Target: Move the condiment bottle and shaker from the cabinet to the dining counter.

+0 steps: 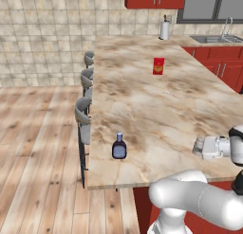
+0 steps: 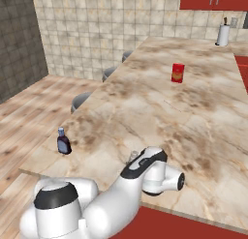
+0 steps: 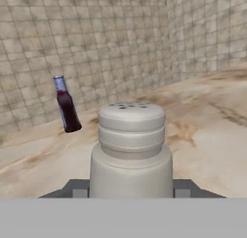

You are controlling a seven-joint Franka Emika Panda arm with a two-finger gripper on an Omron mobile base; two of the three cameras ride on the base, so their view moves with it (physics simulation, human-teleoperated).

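While no writing is legible, the jaws pinch the shaker (image 3: pixel 131 145).

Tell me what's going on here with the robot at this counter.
The white arm's gripper is closed on the grey shaker and holds it just above the dining counter, near its front edge. The condiment bottle already stands upright on that counter, off to the side by the stools. A small red box sits farther back.
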